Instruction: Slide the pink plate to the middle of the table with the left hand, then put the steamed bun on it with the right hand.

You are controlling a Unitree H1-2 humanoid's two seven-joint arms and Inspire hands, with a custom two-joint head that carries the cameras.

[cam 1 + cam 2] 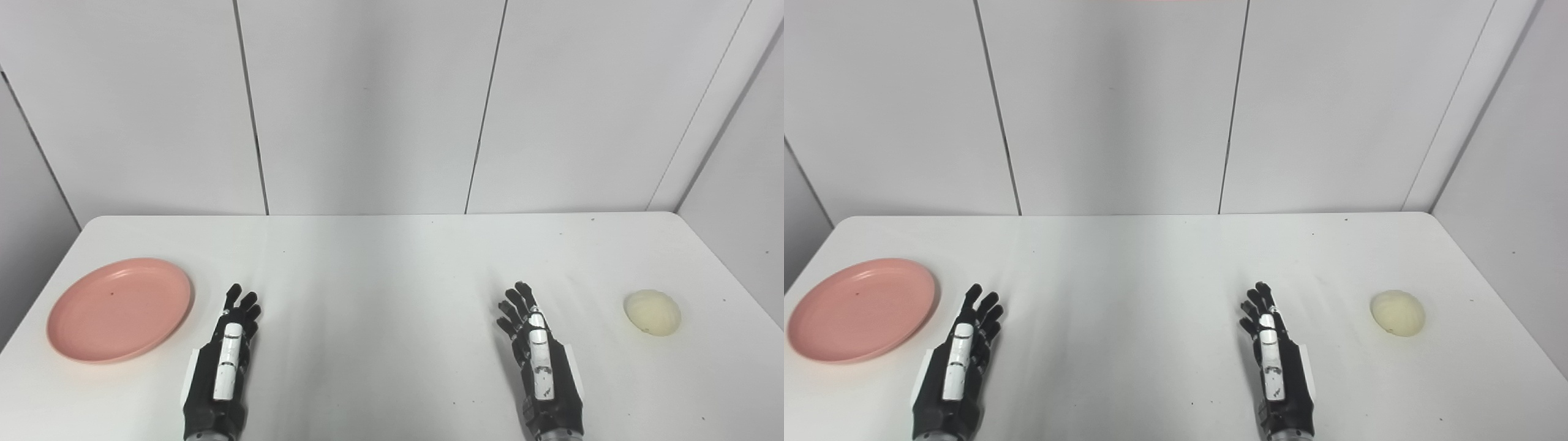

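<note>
**One plate, one bun, two empty hands**

On my white table (380, 257) I count one pink plate (119, 309) and one steamed bun (652, 312). The plate lies flat near the left edge; the bun sits near the right edge, well apart from it. My left hand (223, 361) rests just beside the plate, not touching it, fingers loosely extended, holding nothing. My right hand (539, 358) rests near the front edge, likewise released and empty, apart from the bun.
</note>
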